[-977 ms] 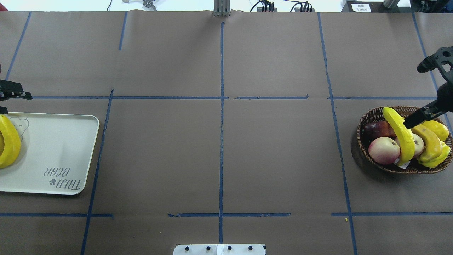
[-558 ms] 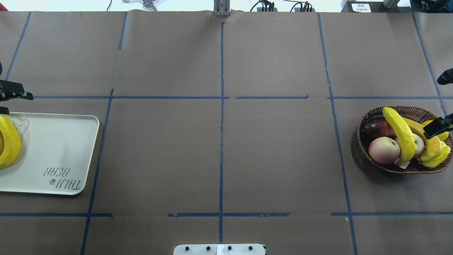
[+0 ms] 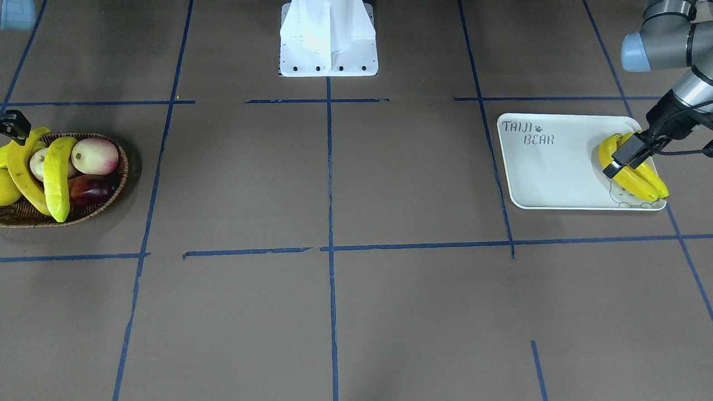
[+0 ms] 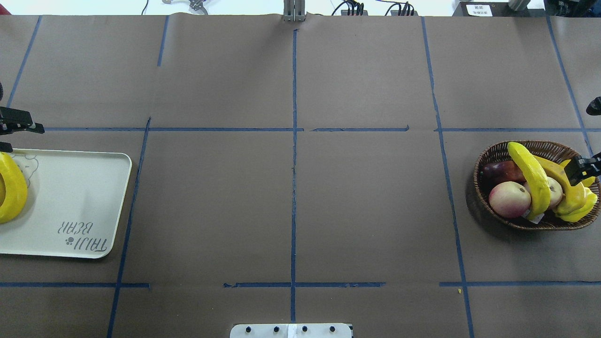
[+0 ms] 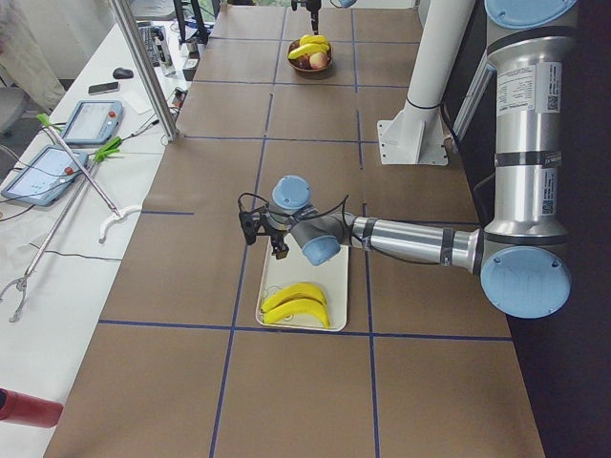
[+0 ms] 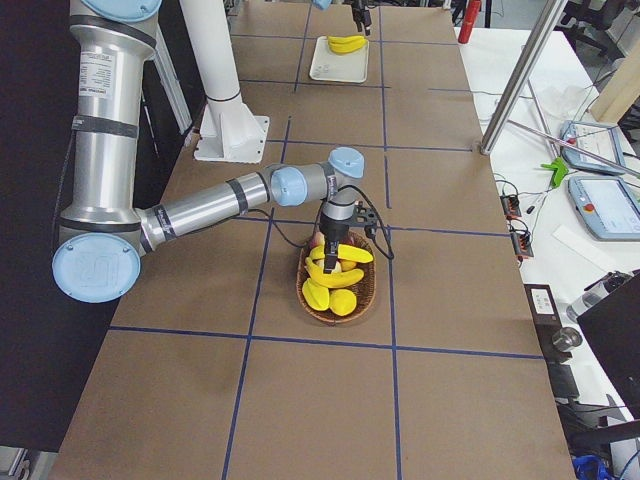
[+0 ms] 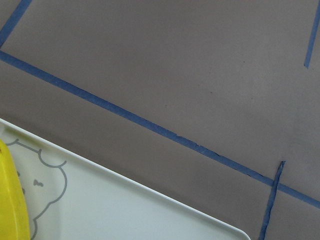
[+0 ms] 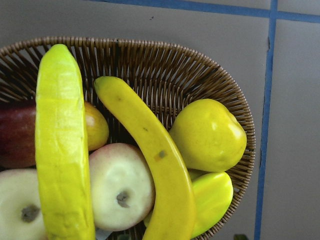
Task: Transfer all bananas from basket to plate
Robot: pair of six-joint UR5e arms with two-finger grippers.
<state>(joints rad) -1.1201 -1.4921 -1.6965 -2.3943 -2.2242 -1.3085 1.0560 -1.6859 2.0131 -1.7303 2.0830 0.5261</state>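
Observation:
Two yellow bananas [image 4: 533,178] [image 4: 568,188] lie across the fruit in the brown wicker basket [image 4: 493,155] at the table's right end. They also show in the right wrist view [image 8: 62,150] [image 8: 155,165]. Two more bananas [image 3: 638,175] lie on the cream "TAIJI BEAR" plate [image 4: 75,197] at the left end. My right gripper [image 4: 584,138] is open and empty at the basket's right side, one finger [image 4: 582,166] over the second banana. My left gripper [image 4: 19,136] is open and empty over the plate's bananas [image 4: 11,188].
The basket also holds two pink-cream apples [image 4: 509,199], a dark red apple [image 4: 502,171] and a stubby yellow pear-shaped fruit [image 8: 207,135]. Blue tape lines cross the brown table. The robot's white base [image 3: 327,39] stands at the table's near edge.
My right gripper has drawn back toward the right edge of the overhead view, away from the first banana. The bananas, the basket and the left gripper have stayed put.

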